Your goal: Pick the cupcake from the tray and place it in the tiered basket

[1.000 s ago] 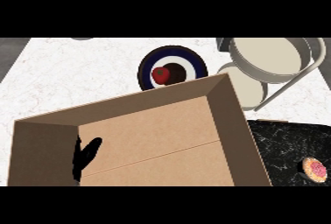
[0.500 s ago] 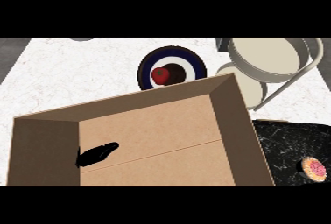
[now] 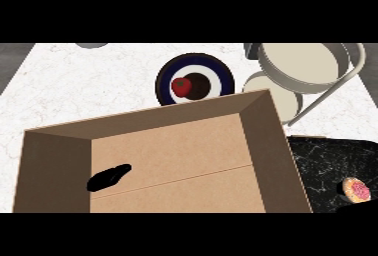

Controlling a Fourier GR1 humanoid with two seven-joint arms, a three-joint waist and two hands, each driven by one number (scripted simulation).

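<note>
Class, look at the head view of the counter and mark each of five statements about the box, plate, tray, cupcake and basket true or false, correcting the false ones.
1. A black hand shows inside the cardboard box. True.
2. The cupcake sits on the dark tray. True.
3. The cupcake is in the tiered basket. False: it is on the tray, at the view's right edge.
4. The red fruit lies on the striped plate. True.
5. The box lies right of the tray. False: it lies left of it.
</note>
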